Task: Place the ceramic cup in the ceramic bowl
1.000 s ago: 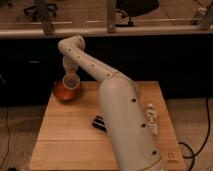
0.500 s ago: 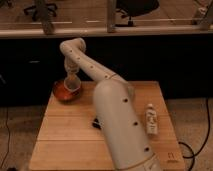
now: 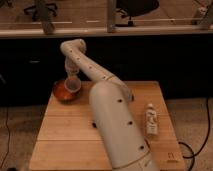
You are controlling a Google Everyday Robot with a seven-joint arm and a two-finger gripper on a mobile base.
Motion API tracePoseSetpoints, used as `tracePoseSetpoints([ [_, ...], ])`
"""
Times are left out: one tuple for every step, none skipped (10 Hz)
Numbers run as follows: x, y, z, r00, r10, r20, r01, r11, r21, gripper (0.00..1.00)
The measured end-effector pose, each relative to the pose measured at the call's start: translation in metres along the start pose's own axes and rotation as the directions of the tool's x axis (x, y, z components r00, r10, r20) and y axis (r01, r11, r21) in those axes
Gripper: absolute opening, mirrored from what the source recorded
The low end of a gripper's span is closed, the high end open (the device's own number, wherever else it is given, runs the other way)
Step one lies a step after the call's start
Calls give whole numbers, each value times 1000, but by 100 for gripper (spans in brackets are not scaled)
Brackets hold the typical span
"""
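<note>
The ceramic bowl, reddish-orange inside with a brown rim, sits at the far left corner of the wooden table. My gripper hangs down from the arm's elbow over the bowl's right side. It is shut on the ceramic cup, a small pale round cup. The cup is tilted and sits at the bowl's right rim. I cannot tell whether it touches the bowl. My arm's thick white link crosses the middle of the table.
A slim white bottle lies on the right side of the table. A flat black object peeks out from behind my arm. A dark counter front runs behind the table. Cables lie on the floor at the right.
The cup has come down a little, toward the bowl. My arm's thick link has swung left, uncovering the bottle more.
</note>
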Motion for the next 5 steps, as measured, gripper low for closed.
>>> tracePoseSetpoints([
  [-1,-1,1,1000,-7,7,7,1000,-6,15],
  [-3,-1,2,1000,-12,13,12,1000,-12,23],
  [-4,-1,2,1000,-15,21,16,1000,-17,35],
  [-4,-1,3,1000,-17,25,18,1000,-22,44],
  [-2,-1,2,999,-18,30,18,1000,-25,56],
])
